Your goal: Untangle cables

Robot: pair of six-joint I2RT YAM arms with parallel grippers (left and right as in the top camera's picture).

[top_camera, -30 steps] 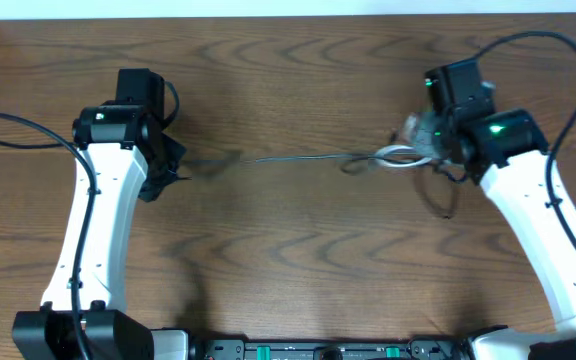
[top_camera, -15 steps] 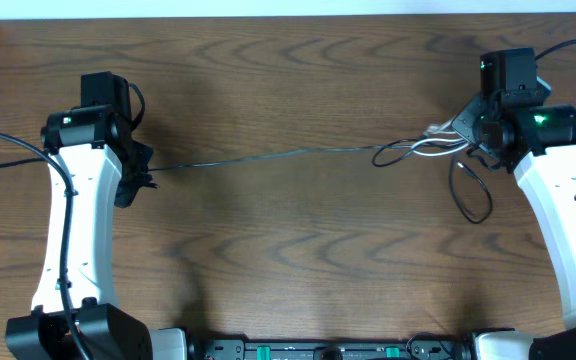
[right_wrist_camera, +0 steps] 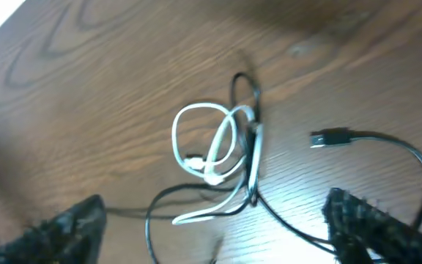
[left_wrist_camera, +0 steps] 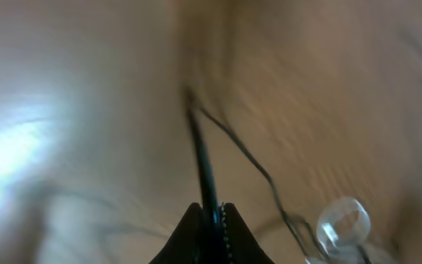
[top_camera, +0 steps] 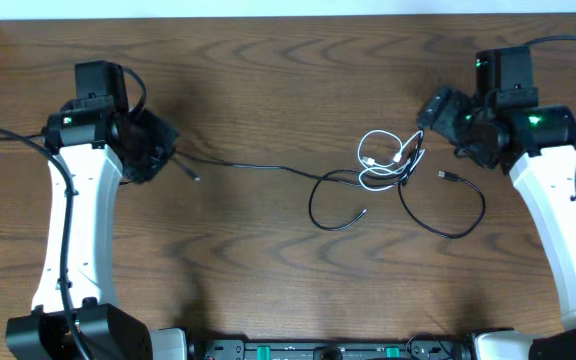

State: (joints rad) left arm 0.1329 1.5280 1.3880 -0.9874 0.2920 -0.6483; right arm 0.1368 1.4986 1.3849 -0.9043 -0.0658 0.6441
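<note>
Remote view of the wooden table (top_camera: 268,290), left to right: my left gripper (top_camera: 166,152) sits at the left side with its jaws pressed together on the end of the long black cable (top_camera: 248,166). The blurred left wrist view (left_wrist_camera: 211,220) shows the cord (left_wrist_camera: 204,161) coming straight out from between the closed fingers. From there the cable runs loosely rightward along the wood toward the middle of the table, where it curls into a loop and joins the tangle. Right of centre lies the white cable (top_camera: 371,180), coiled in several small loops and crossed by black cord where the cables meet — not yet separated. The second black cable (top_camera: 458,234) swings out of that knot in a wide arc toward the right, and its plug (top_camera: 446,176) lies free on the table just beside the white coils. My right gripper (top_camera: 443,110) hangs above and just right of the bundle with its fingers spread wide — nothing between them. From the right wrist camera (right_wrist_camera: 212,205) I see the white coil (right_wrist_camera: 211,173), the black cord (right_wrist_camera: 387,136) and the loose plug (right_wrist_camera: 327,138) lying on the wood below the spread fingers.
</note>
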